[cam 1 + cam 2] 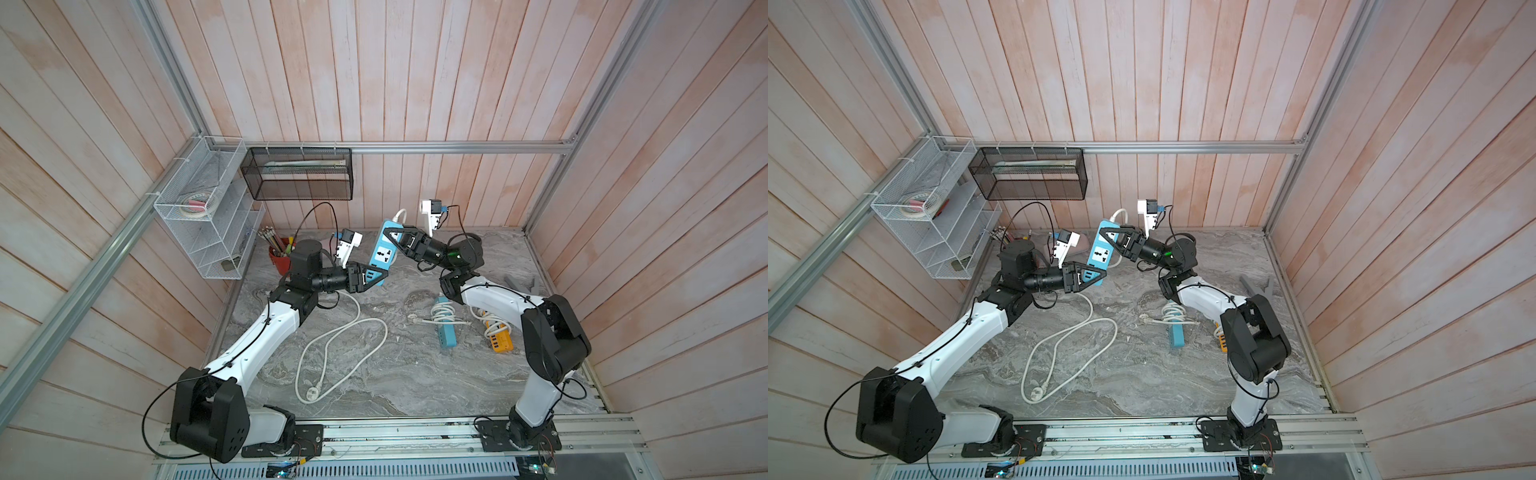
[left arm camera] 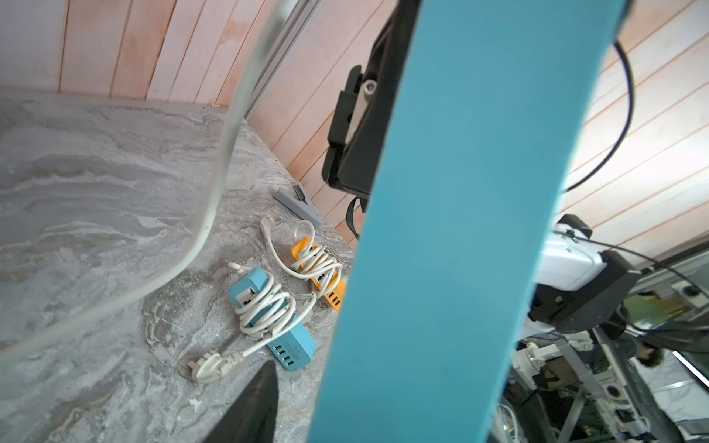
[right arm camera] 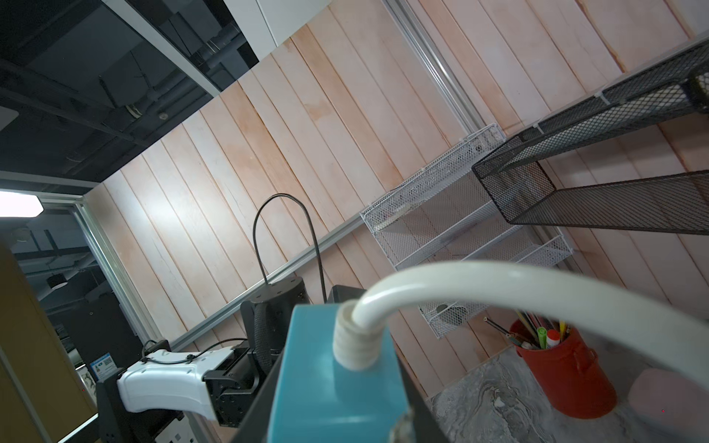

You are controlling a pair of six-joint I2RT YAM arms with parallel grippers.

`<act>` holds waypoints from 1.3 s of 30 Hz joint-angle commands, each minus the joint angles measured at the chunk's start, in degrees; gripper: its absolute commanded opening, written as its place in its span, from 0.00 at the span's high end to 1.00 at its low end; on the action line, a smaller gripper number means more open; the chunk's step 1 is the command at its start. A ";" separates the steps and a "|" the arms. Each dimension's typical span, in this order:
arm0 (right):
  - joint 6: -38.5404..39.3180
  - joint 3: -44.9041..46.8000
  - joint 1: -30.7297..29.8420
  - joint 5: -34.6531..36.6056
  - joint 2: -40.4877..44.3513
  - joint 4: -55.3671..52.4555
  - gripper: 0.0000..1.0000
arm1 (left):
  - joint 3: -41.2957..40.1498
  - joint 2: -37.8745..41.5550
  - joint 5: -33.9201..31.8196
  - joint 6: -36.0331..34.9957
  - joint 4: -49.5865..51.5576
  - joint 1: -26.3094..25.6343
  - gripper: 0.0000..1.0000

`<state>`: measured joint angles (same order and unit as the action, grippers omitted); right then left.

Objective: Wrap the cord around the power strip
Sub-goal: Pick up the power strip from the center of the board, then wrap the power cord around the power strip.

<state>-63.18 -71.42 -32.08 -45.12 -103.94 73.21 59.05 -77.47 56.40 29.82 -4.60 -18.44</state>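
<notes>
A blue power strip [image 1: 384, 253] [image 1: 1102, 253] hangs tilted in the air near the back wall. My right gripper [image 1: 392, 241] is shut on its upper end, where the white cord [image 3: 498, 284] comes out. From there the cord drops behind the strip and lies in loose loops [image 1: 345, 332] on the marble table, ending in its plug [image 1: 311, 392]. My left gripper [image 1: 380, 277] straddles the strip's lower end, the one with the USB ports. In the left wrist view a gap shows between the one visible finger [image 2: 253, 410] and the strip [image 2: 460, 230]; the other finger is hidden.
A second blue strip [image 1: 445, 328] and an orange one [image 1: 496, 334], both with cord wound round them, lie on the table at the right. A red pencil cup [image 1: 280, 257] stands at the back left below a white wire rack [image 1: 208, 216] and a black mesh basket [image 1: 299, 174].
</notes>
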 commanded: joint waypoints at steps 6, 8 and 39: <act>-3.01 -1.45 -0.43 0.30 -0.30 4.60 0.87 | 1.53 -1.18 0.42 1.09 -3.52 -0.11 0.60; -3.33 -1.53 -0.44 0.38 -0.39 4.48 0.84 | 2.02 -1.28 -0.13 0.28 -2.47 -0.11 0.62; 6.45 -1.92 -13.93 53.65 -9.61 -27.28 0.31 | 13.33 0.11 -16.89 0.98 0.48 -3.66 1.00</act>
<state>-55.68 -68.69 -45.39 1.58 -111.72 51.68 70.59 -78.30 40.84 31.11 -2.09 -21.45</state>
